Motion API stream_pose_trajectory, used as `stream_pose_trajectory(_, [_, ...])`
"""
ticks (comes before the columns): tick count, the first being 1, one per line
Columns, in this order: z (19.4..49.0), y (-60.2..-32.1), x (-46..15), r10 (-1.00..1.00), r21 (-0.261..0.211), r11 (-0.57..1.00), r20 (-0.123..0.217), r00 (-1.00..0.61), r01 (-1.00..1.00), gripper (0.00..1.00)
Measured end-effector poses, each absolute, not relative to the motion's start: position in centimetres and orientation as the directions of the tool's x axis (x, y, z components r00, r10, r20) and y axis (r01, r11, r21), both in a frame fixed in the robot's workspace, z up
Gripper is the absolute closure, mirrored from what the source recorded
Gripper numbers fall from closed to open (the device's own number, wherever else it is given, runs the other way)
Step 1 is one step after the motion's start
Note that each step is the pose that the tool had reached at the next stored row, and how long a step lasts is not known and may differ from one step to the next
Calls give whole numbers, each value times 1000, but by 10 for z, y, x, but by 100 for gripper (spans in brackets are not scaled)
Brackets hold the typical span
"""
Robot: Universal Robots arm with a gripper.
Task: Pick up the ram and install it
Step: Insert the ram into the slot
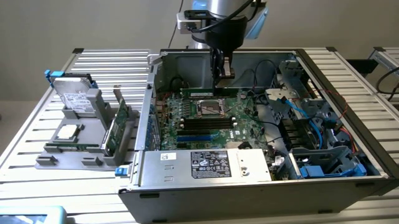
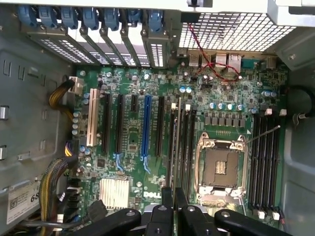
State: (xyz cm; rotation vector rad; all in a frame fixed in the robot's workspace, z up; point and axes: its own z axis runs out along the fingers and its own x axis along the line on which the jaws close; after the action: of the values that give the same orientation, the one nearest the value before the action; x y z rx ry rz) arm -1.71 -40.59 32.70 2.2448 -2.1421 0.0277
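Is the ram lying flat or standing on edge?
On edge: the long thin green circuit-board ram stands upright, clamped in the black end effector; the wrist view shows its thin edge.

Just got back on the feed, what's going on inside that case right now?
The arm's gripper is inside the open computer case, clamped on the ram. It holds the stick level and lined up along the motherboard's memory slots, right beside the CPU socket. Whether the stick is seated in a slot can't be told. Other parts sit in the grey holder outside the case.
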Motion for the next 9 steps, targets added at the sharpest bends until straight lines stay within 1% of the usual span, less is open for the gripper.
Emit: stream_pose_trajectory(9, [311,-402,-15,-998,16,-46,40,47,-999,86])
